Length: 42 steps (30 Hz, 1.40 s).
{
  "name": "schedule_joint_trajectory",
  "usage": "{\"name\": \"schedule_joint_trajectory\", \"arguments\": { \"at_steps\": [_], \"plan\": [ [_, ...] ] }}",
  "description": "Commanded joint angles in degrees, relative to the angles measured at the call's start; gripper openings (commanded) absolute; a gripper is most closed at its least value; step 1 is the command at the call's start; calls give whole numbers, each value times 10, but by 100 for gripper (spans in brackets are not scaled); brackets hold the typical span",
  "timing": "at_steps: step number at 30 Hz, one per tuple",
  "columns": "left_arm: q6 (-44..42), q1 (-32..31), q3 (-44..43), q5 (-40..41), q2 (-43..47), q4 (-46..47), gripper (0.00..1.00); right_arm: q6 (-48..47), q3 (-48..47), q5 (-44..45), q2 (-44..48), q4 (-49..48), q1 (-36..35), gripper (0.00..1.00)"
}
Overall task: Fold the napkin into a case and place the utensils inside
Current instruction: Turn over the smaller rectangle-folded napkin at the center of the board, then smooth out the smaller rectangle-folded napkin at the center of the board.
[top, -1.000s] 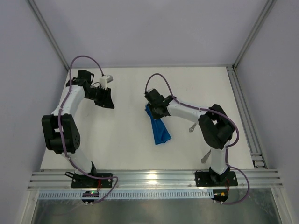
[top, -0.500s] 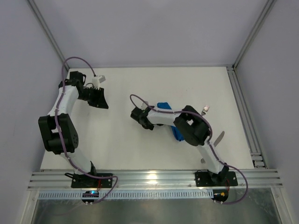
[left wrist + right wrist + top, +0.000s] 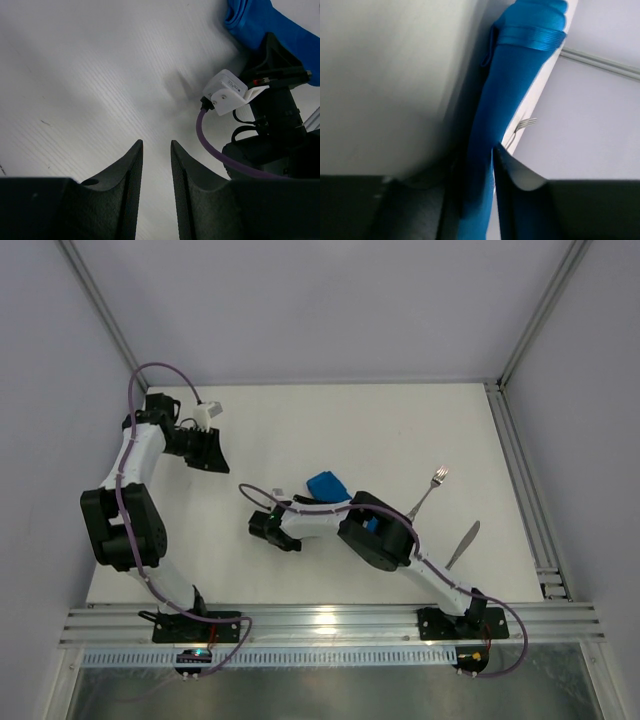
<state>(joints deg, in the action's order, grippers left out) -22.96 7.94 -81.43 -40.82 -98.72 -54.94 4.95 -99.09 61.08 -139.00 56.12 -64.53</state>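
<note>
The blue napkin (image 3: 325,485) lies mid-table as a narrow folded strip, mostly hidden under my right forearm. In the right wrist view the napkin (image 3: 520,65) runs away from between my fingers. My right gripper (image 3: 268,528) (image 3: 476,152) stands slightly open, the cloth lying against one finger with a dark gap on the other side. The fork (image 3: 428,490) (image 3: 522,123) and a knife (image 3: 462,543) lie on the table to the right, apart from the cloth. My left gripper (image 3: 208,452) (image 3: 156,142) hovers at the far left, open and holding nothing.
The left wrist view shows the right arm's wrist with its white camera mount (image 3: 227,92) and a corner of the napkin (image 3: 260,20). An aluminium rail (image 3: 520,480) runs along the table's right edge. White walls enclose the table.
My right arm has turned at the wrist, its fingertips staying nearly in place, and its jaws have parted a little. More of the fork and knife has come into view. The left gripper shifted slightly left.
</note>
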Motion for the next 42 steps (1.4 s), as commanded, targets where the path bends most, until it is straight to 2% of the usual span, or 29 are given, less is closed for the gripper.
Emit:
{"name": "schedule_joint_trajectory", "arguments": {
  "at_steps": [1, 4, 8, 14, 18, 19, 22, 24, 25, 28, 29, 30, 32, 35, 42],
  "plan": [
    [2, 4, -8, -14, 21, -3, 31, 53, -6, -144, -8, -40, -9, 37],
    [1, 4, -9, -12, 21, -4, 31, 66, 3, -191, 20, -65, -9, 46],
    [0, 5, -14, -10, 21, -7, 31, 62, 21, -240, 74, -108, -10, 51],
    [-4, 5, -21, -15, 19, -19, 31, 49, 32, -332, 151, -151, -30, 53],
    [6, 5, -25, -13, 19, -14, 31, 59, 108, -414, 248, -218, -32, 53],
    [20, 4, -27, -13, 19, -6, 31, 73, 125, -430, 299, -226, -30, 53],
    [50, -22, -28, -4, 19, 9, 31, 116, 192, -473, 368, -232, 0, 53],
    [56, -55, -31, 26, 18, 17, 31, 140, 245, -498, 429, -225, 33, 49],
    [60, -97, -31, 34, 17, 21, 31, 160, 265, -510, 448, -228, 43, 39],
    [92, -150, -33, 61, 6, 56, 31, 184, 356, -540, 530, -262, 82, 23],
    [105, -185, -36, 71, -4, 64, 31, 196, 382, -560, 550, -279, 94, 15],
    [112, -204, -42, 89, -11, 81, 31, 201, 431, -575, 588, -316, 122, 13],
    [127, -252, -52, 103, -30, 98, 31, 210, 471, -598, 616, -347, 149, 6],
    [141, -304, -87, 115, -76, 120, 31, 202, 525, -634, 646, -384, 182, 4],
    [156, -388, -132, 130, -172, 158, 31, 226, 636, -685, 619, -476, 194, 4]
  ]
}}
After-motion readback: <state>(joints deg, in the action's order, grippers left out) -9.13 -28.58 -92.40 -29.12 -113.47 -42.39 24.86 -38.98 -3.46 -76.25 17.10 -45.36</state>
